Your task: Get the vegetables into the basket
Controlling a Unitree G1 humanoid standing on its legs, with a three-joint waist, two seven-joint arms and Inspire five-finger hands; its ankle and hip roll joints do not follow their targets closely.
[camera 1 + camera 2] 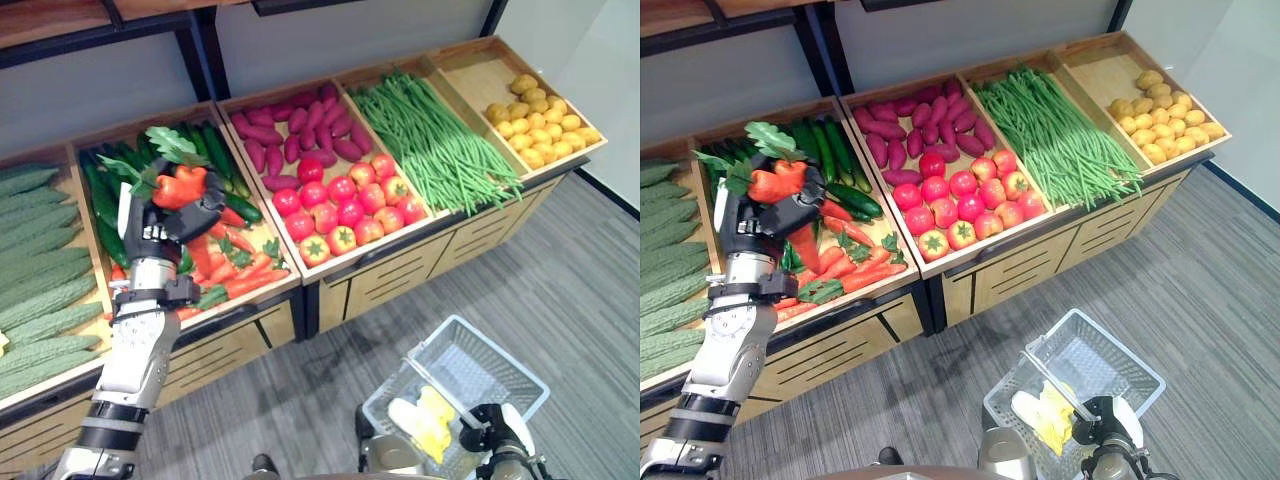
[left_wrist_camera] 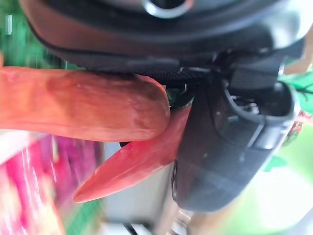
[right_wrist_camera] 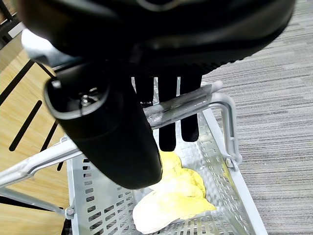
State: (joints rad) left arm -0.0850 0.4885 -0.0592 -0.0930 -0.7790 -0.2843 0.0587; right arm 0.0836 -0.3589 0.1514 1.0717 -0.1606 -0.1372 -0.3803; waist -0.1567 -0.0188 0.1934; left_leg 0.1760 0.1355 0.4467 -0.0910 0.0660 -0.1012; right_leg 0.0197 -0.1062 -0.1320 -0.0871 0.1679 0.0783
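Above the produce shelf (image 1: 250, 300), the left hand (image 1: 160, 225) is raised with fingers curled around leafy orange carrots (image 1: 180, 185). Near the floor, the right hand (image 3: 122, 122) grips the handle (image 3: 186, 105) of the grey basket (image 1: 460, 375), which holds a yellow vegetable (image 3: 171, 196).

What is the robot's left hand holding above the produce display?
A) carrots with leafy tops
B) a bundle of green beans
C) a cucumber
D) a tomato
A: the left hand is curled round orange carrots with green leaves, lifted above the crate of carrots and cucumbers, while the right hand grips the handle of the basket on the floor side.
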